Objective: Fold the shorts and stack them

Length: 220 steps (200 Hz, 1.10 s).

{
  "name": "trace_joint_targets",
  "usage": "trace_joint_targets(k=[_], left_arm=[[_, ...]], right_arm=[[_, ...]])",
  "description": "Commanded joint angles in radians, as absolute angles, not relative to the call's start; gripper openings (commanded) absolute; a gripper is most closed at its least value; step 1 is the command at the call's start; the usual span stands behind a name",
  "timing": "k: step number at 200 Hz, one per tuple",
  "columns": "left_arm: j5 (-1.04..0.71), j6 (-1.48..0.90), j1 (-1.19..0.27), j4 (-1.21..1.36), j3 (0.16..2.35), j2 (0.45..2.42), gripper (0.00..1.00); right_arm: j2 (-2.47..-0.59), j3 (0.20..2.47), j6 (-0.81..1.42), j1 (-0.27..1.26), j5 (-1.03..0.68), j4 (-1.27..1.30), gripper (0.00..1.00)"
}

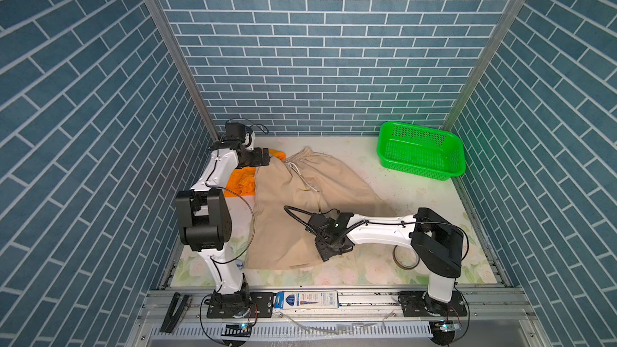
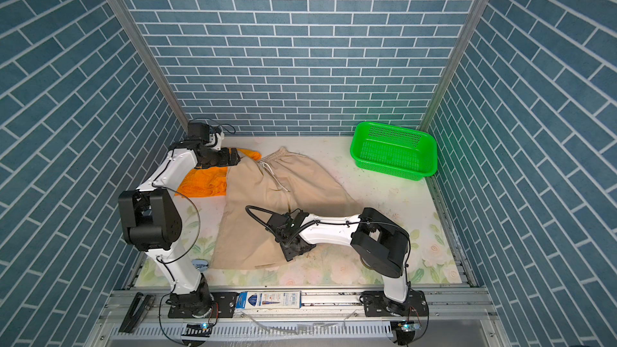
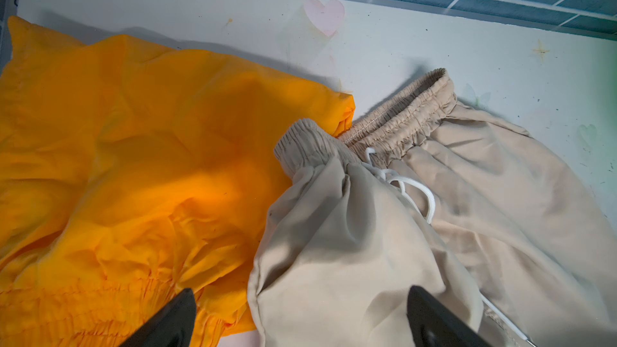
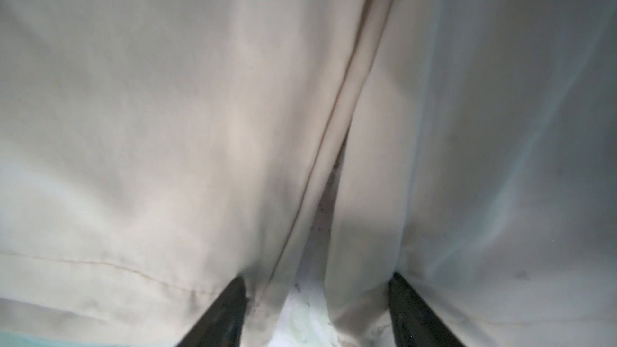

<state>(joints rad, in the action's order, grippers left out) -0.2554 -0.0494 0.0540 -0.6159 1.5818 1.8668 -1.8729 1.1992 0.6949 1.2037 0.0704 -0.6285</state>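
Two sets stand parted: left fingers above the waistband, right fingers at the leg hems of the pale beige cloth shorts spread mid-frame on the counter, overlapping bright orange cloth shorts; limp, probably light, best pinched at corners.

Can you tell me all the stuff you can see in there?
beige shorts: one, pale beige with a white drawstring, spread across the table's middle
orange shorts: one, bright orange, crumpled at back left, edge under the beige pair
basket: one, green, back right corner
tape roll: one, brownish ring, front right
box: one, blue and white, on the front rail
table: one, pale floral cover
left gripper: one, black, open above where the shorts meet
right gripper: one, black, jaws apart at the beige hem
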Motion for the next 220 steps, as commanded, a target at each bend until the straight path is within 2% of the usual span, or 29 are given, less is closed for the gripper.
trace_joint_targets(k=[1, 30, 40, 66, 84, 98, 108, 141, 163, 177, 202, 216, 220], left_arm=[[-0.278, -0.026, 0.056, -0.602, 1.612, 1.895, 1.0], [-0.301, -0.023, 0.057, -0.611, 1.639, 1.921, 1.0], [-0.293, -0.023, 0.057, -0.616, 1.647, 1.929, 1.0], [-0.324, -0.035, 0.056, -0.608, 1.662, 1.946, 0.99], [-0.338, -0.04, 0.056, -0.615, 1.674, 1.961, 0.95], [-0.332, -0.033, 0.056, -0.651, 1.702, 1.984, 0.79], [-0.32, -0.028, 0.057, -0.687, 1.728, 2.01, 0.73], [-0.247, -0.015, 0.057, -0.76, 1.802, 2.081, 0.72], [-0.319, -0.017, 0.057, -0.695, 1.777, 2.08, 0.7], [-0.347, -0.029, 0.055, -0.69, 1.776, 2.091, 0.58], [-0.385, -0.035, 0.056, -0.717, 1.79, 2.107, 0.14], [-0.387, -0.041, 0.057, -0.725, 1.79, 2.095, 0.0], [-0.386, -0.044, 0.055, -0.728, 1.789, 2.089, 0.0]], right_arm=[[-1.911, 1.168, 0.735, 1.204, -0.012, -0.623, 0.48], [-1.939, 1.191, 0.727, 1.203, -0.025, -0.64, 0.13], [-1.933, 1.183, 0.73, 1.199, -0.022, -0.643, 0.06], [-1.882, 1.127, 0.736, 1.164, -0.004, -0.635, 0.01], [-1.849, 1.081, 0.718, 1.124, 0.006, -0.636, 0.0], [-1.824, 1.045, 0.699, 1.089, 0.003, -0.631, 0.0], [-1.804, 1.02, 0.69, 1.068, -0.002, -0.62, 0.0], [-1.751, 0.987, 0.666, 1.043, -0.011, -0.609, 0.0], [-1.75, 0.98, 0.655, 1.039, -0.031, -0.595, 0.0], [-1.75, 0.974, 0.651, 1.03, -0.038, -0.589, 0.0], [-1.737, 0.978, 0.616, 1.006, -0.002, -0.628, 0.0], [-1.726, 0.969, 0.588, 0.972, 0.011, -0.637, 0.0], [-1.724, 0.965, 0.578, 0.959, 0.011, -0.636, 0.0]])
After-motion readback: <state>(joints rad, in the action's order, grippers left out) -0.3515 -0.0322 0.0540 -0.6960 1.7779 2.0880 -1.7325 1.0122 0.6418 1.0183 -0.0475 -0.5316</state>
